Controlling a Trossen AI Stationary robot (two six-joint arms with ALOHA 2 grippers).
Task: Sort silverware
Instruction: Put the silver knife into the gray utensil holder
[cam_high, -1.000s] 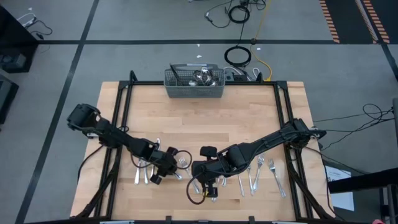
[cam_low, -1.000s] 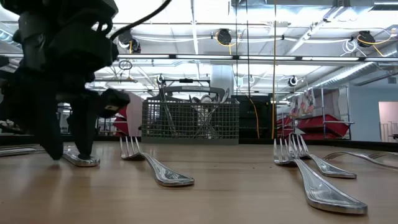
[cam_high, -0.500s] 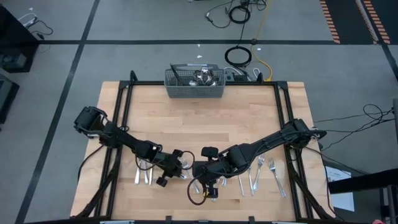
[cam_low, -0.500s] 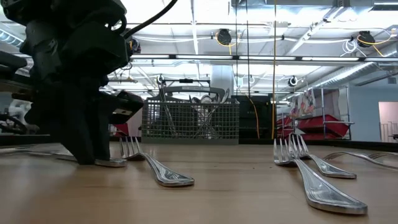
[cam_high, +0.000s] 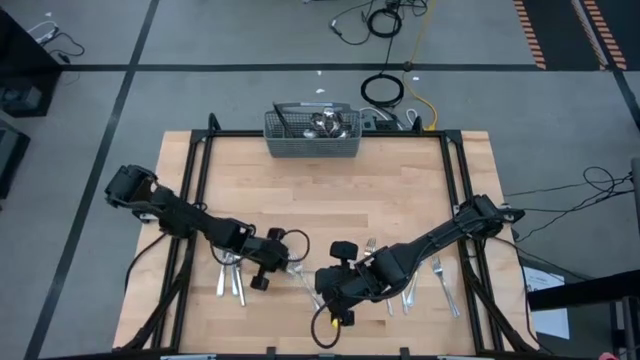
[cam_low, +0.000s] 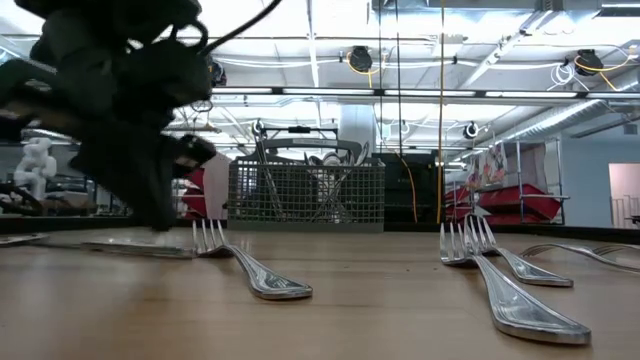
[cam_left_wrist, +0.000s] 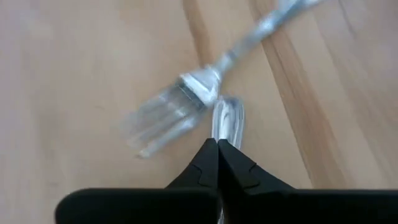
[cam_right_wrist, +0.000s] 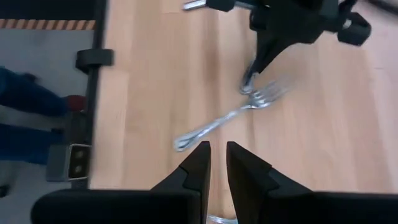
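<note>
My left gripper (cam_high: 289, 265) (cam_left_wrist: 217, 144) is shut near the table's near edge, left of centre, with the rounded end of a piece of silverware (cam_left_wrist: 227, 119) at its fingertips. A fork (cam_left_wrist: 163, 119) (cam_right_wrist: 231, 117) lies flat on the wood beside it. My right gripper (cam_high: 324, 292) (cam_right_wrist: 216, 149) hovers above the table just to the right, pointing at the left gripper (cam_right_wrist: 254, 62). Its fingers stand a narrow gap apart with nothing between them. More silverware lies flat in a left group (cam_high: 230, 277) and a right group (cam_high: 412, 285). My left gripper pinches the rounded end of a silverware piece (cam_left_wrist: 225, 127) between its two fingertips. It comes from above, slanting down toward the table's right. The fingers hide the rest of the piece, and I cannot tell whether it is clear of the wood.
A grey wire-mesh basket (cam_high: 312, 134) (cam_low: 305, 196) with silverware in it stands at the far edge. Two forks (cam_low: 250, 268) (cam_low: 500, 285) lie close to the low camera. A person's legs (cam_right_wrist: 28, 106) stand beyond the near edge. Bare wood lies across the table's middle (cam_high: 330, 195).
My left gripper's fingers stood apart on either side of a silverware piece, went down to the table and shut. It has since risen a little. My right gripper has barely moved, its gap unchanged.
</note>
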